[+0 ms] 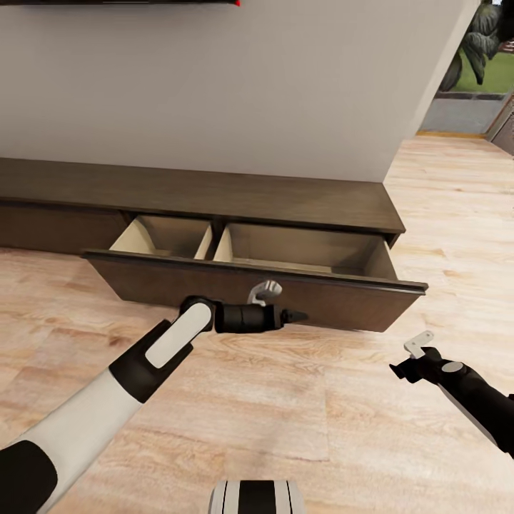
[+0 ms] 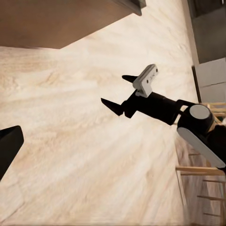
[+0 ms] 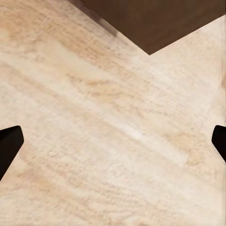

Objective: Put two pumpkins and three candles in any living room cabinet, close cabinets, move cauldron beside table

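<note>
Against the wall, the low dark cabinet (image 1: 214,196) has its drawer (image 1: 257,282) pulled out, the left gripper (image 1: 300,315) just before it and the right gripper (image 1: 401,371) spread wide above the wood floor (image 1: 285,428).

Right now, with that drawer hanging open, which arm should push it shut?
Probably the left: the left gripper sits right at the open drawer front, while the right gripper hangs lower over the floor.
</note>
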Controlling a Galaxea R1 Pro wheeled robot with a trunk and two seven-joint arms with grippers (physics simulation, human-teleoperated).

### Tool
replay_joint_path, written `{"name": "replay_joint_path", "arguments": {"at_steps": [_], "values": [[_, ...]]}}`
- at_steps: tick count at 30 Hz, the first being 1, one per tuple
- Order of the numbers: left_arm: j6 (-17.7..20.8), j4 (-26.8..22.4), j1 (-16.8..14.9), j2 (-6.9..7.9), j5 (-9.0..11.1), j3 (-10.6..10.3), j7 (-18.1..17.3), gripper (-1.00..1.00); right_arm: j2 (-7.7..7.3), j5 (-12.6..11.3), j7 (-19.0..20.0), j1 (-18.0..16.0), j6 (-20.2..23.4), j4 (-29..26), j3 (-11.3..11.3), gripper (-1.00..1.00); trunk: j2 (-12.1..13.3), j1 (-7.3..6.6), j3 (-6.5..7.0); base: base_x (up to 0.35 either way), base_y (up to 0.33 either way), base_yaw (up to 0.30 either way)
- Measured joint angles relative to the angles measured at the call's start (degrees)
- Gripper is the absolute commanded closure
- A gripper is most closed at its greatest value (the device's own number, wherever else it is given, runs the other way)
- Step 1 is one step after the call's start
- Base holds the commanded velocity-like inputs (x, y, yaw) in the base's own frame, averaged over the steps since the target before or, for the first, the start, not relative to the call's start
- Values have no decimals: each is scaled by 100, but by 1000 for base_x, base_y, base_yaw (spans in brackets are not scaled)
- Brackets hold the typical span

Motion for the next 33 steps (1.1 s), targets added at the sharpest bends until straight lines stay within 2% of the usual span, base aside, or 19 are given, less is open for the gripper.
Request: {"name": "replay_joint_path", "arguments": {"at_steps": [9, 15, 19, 20, 23, 24, 25, 26, 27, 31, 33], "values": [[6, 5, 0, -78, -14, -84, 5, -100, 2, 12, 4, 2, 5, -46, 8, -100, 12, -23, 199, 0, 0, 0], [-8, 174, 0, -114, -20, -110, 52, -100, -6, 21, 328, 69, 12, -68, 9, -100, 20, -39, 332, 0, 0, 0], [-33, 692, 0, -230, -4, -275, 287, -100, -8, 23, 452, 85, 9, -68, 9, -100, 25, -49, 421, 0, 0, 0], [-45, 1158, 2, -366, -16, -498, 362, -100, -2, 17, 476, 89, 11, -66, 9, -100, 27, -51, 442, 0, 0, 0], [-55, 1724, 0, -478, -6, -620, 380, -100, 0, 15, 482, 90, 9, -62, 13, -100, 31, -59, 509, 0, 0, 0], [-71, 2552, 1, -860, 21, -915, 384, -100, 17, 17, 484, 122, 15, -71, 245, -100, 32, -62, 531, 0, 0, 0], [-66, 3071, 2, -892, -34, -991, 385, -100, 19, 22, 483, 123, 16, -74, 330, -100, 34, -63, 553, 0, 0, 0], [-71, 3143, 0, -907, -4, -1030, 384, -100, 23, 21, 483, 124, 17, -77, 426, -100, 35, -67, 576, 0, 0, 0], [-71, 3210, 25, -920, 5, -1073, 384, -100, 97, 17, 483, 126, 18, -79, 553, -100, 36, -69, 598, 0, 0, 0], [-63, 3227, 208, -911, 3, -1085, 406, -100, 137, 19, 483, 125, 18, -70, 617, -100, 41, -80, 687, 0, 0, 0], [-57, 3220, 289, -910, 7, -1090, 419, -100, 176, 14, 482, 125, 18, -60, 748, -100, 44, -85, 731, 0, 0, 0]]}}
